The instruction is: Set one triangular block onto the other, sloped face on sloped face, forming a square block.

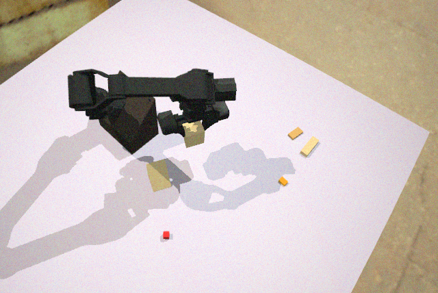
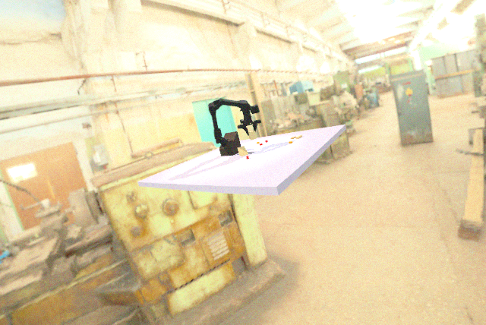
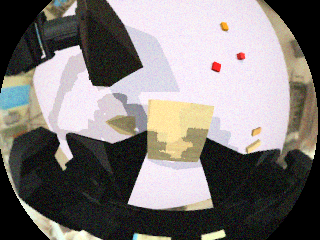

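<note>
The fingers (image 1: 194, 123) (image 2: 247, 127) pinch one triangular block (image 1: 194, 135) (image 2: 251, 133) (image 3: 179, 131) between them above the tabletop (image 1: 282, 229) (image 2: 250, 176) (image 3: 190, 25), well clear of the other triangular block (image 1: 159, 175) (image 2: 243, 151) (image 3: 122, 124) resting near the arm's base (image 1: 131, 142) (image 2: 229, 144) (image 3: 111, 55).

An old factory workshop; worn yellow machinery (image 2: 184, 235) (paint badly stained), a grey metal cabinet (image 2: 414, 109), high beamed ceiling (image 2: 377, 11).
</note>
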`<state>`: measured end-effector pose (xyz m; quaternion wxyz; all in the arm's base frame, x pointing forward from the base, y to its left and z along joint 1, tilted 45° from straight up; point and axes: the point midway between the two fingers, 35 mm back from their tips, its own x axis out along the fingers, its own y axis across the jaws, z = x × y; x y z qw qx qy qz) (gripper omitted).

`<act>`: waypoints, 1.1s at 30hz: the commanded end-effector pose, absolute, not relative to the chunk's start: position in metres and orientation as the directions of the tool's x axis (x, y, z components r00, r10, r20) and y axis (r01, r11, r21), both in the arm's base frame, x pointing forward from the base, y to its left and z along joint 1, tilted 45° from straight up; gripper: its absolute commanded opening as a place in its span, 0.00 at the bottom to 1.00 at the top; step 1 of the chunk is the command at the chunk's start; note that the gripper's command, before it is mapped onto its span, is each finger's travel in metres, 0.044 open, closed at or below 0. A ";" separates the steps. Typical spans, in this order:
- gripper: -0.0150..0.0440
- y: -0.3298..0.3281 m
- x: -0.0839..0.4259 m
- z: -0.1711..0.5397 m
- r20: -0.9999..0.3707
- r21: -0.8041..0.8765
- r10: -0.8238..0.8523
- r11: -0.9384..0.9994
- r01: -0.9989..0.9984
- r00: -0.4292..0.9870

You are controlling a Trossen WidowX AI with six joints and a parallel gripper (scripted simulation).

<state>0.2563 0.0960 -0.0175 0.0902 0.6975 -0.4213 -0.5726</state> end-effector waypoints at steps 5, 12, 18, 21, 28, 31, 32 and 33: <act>0.25 0.082 0.273 0.012 -0.726 0.598 -0.688 -0.632 -0.492 0.001; 0.25 0.068 0.283 0.036 -0.726 0.589 -0.688 -0.625 -0.512 0.006; 0.25 0.053 0.289 0.057 -0.724 0.592 -0.690 -0.624 -0.511 0.004; 0.25 0.045 0.291 0.068 -0.722 0.594 -0.692 -0.623 -0.508 0.003; 0.25 0.026 0.295 0.095 -0.717 0.604 -0.697 -0.621 -0.499 0.000; 0.25 0.018 0.296 0.106 -0.714 0.609 -0.700 -0.620 -0.495 -0.001; 0.25 0.015 0.296 0.110 -0.713 0.611 -0.701 -0.619 -0.494 -0.002; 0.25 0.012 0.296 0.113 -0.712 0.612 -0.703 -0.618 -0.492 -0.002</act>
